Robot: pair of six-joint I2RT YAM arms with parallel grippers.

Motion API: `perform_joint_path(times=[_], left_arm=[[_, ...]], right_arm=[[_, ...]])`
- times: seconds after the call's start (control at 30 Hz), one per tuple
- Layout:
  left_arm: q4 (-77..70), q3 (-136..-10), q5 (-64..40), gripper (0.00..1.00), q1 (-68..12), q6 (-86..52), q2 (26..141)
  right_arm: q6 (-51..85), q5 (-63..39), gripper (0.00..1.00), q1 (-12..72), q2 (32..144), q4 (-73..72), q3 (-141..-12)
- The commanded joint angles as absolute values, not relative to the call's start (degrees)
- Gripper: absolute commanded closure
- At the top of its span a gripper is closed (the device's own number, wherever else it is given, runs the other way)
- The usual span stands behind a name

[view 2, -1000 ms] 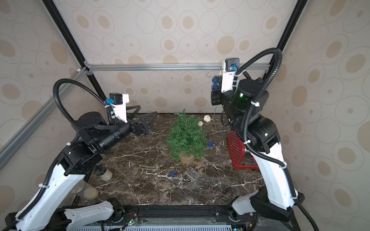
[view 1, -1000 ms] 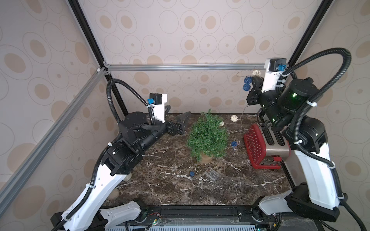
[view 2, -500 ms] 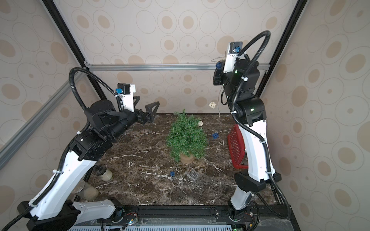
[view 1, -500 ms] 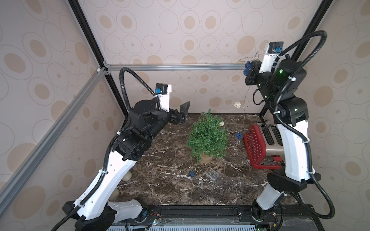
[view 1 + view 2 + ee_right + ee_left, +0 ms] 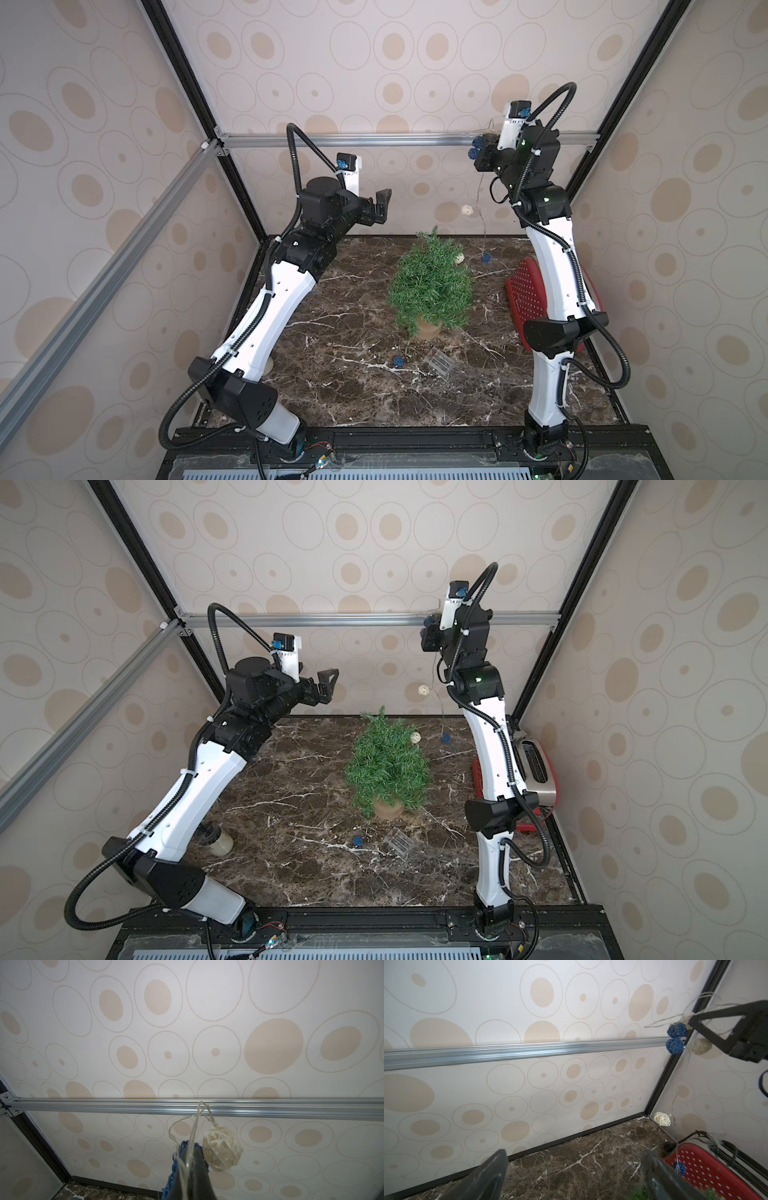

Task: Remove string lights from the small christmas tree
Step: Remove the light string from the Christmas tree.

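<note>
The small christmas tree (image 5: 430, 286) (image 5: 388, 766) stands in its tan pot mid-table. My right gripper (image 5: 476, 148) (image 5: 191, 1167) is raised by the back rail, shut on the string lights (image 5: 222, 1152), with blue and cream balls bunched at its tip. The thin wire hangs down past a cream ball (image 5: 467, 210) and a blue ball (image 5: 485, 258). Another cream ball (image 5: 458, 259) rests against the tree's upper right side. The clear battery box (image 5: 440, 363) and a blue ball (image 5: 398, 361) lie in front of the pot. My left gripper (image 5: 380, 205) (image 5: 574, 1176) hovers open and empty, high and left of the tree.
A toaster with a red perforated side stands at the right edge behind my right arm. A small jar (image 5: 218, 840) sits near the left arm. An aluminium rail (image 5: 353, 139) crosses the back wall.
Both grippers have come down a little. My right gripper carried the lights toward the rail, keeping the hanging cream ball clear of the table. The left gripper stayed above tree height.
</note>
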State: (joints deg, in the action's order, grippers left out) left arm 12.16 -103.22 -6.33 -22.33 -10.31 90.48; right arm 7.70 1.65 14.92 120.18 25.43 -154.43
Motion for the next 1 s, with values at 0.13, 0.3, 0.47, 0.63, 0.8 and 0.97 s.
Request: perform_joint_path(times=[0.13,0.3,0.47,0.63,0.8,0.97], left_arm=[[9.25,-117.46,-17.04,0.01,-20.57,-10.49,102.84],[9.11,-125.14,-24.41,0.01,-20.32,-10.70,111.89],[11.30,-134.52,-30.89,0.01,-20.30,-12.41,121.13],[9.06,-139.93,-34.36,0.01,-20.33,-16.40,127.34],[5.21,-142.66,-36.51,0.01,-20.56,-20.74,131.31],[0.00,-143.08,-38.55,0.01,-21.21,-25.05,133.28]], right_arm=[[16.09,-12.06,1.00,12.75,127.12,16.01,-157.05],[20.28,-16.64,1.00,12.49,130.78,12.49,-158.43],[23.57,-19.33,1.00,12.57,132.69,9.89,-158.78],[27.73,-21.72,1.00,12.57,133.58,5.83,-158.89],[33.04,-23.62,1.00,12.81,134.79,0.60,-159.36],[36.52,-24.03,1.00,13.38,135.98,-3.02,-159.69]])
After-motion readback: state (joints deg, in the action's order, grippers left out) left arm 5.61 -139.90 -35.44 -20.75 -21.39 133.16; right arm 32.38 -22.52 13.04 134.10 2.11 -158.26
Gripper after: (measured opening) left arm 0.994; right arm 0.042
